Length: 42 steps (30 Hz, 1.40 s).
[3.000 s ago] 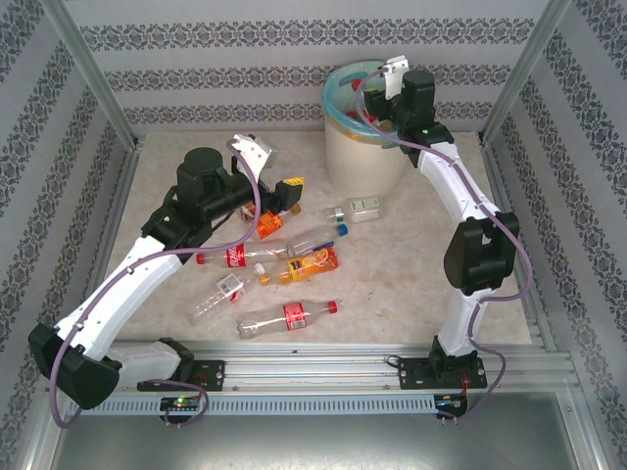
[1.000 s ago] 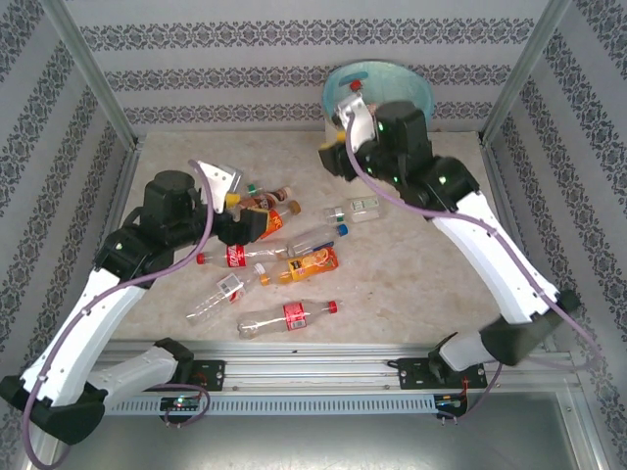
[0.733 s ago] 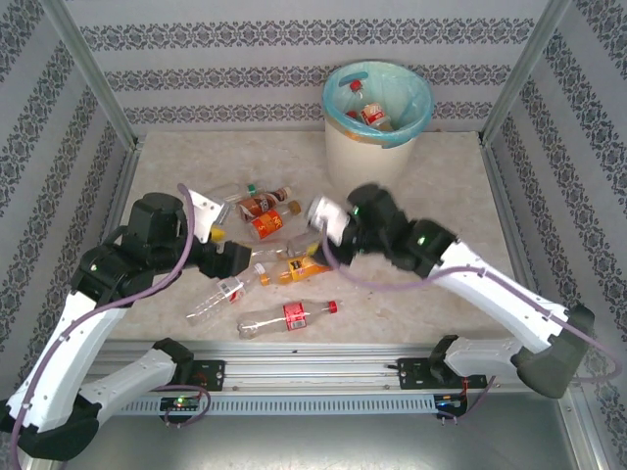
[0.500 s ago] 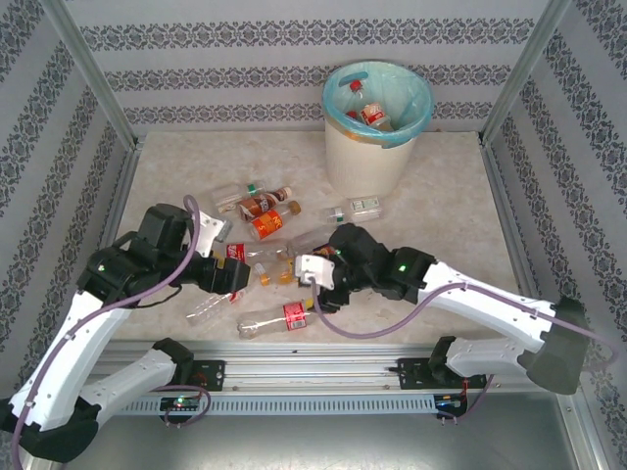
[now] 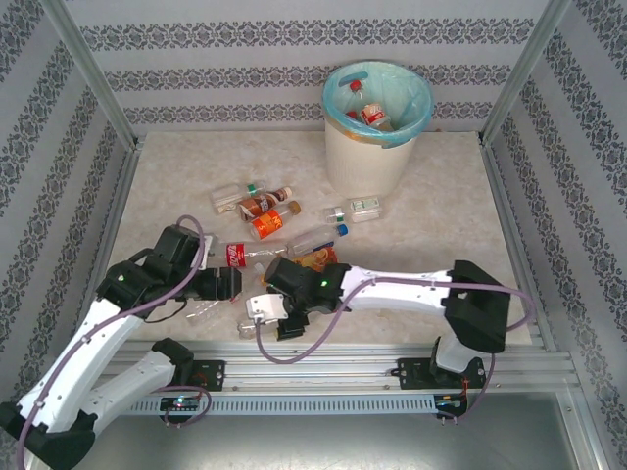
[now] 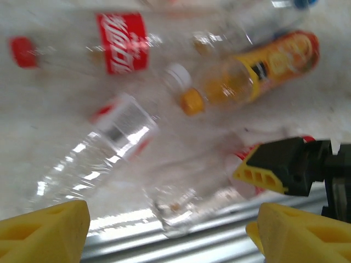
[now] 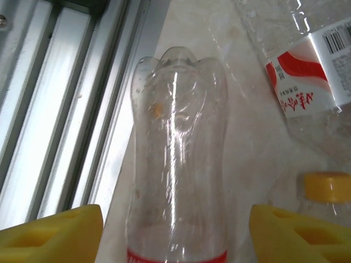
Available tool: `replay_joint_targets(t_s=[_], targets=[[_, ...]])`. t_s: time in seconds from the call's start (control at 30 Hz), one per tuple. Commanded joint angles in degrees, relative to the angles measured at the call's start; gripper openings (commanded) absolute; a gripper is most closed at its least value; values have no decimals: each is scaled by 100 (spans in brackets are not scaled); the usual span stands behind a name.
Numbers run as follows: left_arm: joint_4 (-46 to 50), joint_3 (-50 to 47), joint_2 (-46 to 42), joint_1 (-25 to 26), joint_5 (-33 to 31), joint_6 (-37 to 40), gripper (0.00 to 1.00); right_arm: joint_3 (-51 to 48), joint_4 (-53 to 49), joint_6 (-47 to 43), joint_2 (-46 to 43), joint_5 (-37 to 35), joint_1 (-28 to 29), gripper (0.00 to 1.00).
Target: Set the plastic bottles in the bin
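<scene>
Spread wide, my right fingers (image 7: 55,233) are straddling a clear red-labelled bottle (image 7: 175,164) lying beside the rail (image 7: 66,109). My left fingers (image 6: 44,230), also apart, are hovering over a bottle with red Coca-Cola label (image 6: 122,44) and an orange-labelled bottle (image 6: 258,71). From above, the bin (image 5: 367,162) is standing well apart, holding more bottles (image 5: 370,115).

Tabletop (image 5: 446,211): beige marbled surface, centre of the top view.
Aluminium rail (image 5: 333,366): slotted, running along the tabletop's lower edge. It also shows down the left of the right wrist view and, blurred, across the bottom of the left wrist view.
Wallpaper (image 5: 245,76): white with grey ornamental bands, on the back and side walls.
Frame posts (image 5: 90,73): aluminium, slanting in from the upper corners.
Grey metal sheet (image 5: 372,446): bottom of frame.
</scene>
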<state>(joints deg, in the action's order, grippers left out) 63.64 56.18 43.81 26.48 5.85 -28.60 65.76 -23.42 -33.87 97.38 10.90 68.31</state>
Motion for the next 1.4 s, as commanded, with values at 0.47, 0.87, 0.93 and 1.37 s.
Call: replay_joint_targets(t_s=[0.47, 0.87, 0.93, 1.37], targets=[[-333, 270, -442, -112, -2105, 213, 83, 1452, -748, 52, 1529, 42, 279, 72], [-668, 315, -560, -133, -2274, 568, 83, 1699, -996, -17, 1984, -64, 165, 65], [-727, 281, -537, -134, -2222, 584, 83, 1721, -1015, -6, 2012, -44, 119, 62], [-1704, 330, -208, -134, -1967, 1286, 83, 992, -996, 708, 202, -90, -500, 48]])
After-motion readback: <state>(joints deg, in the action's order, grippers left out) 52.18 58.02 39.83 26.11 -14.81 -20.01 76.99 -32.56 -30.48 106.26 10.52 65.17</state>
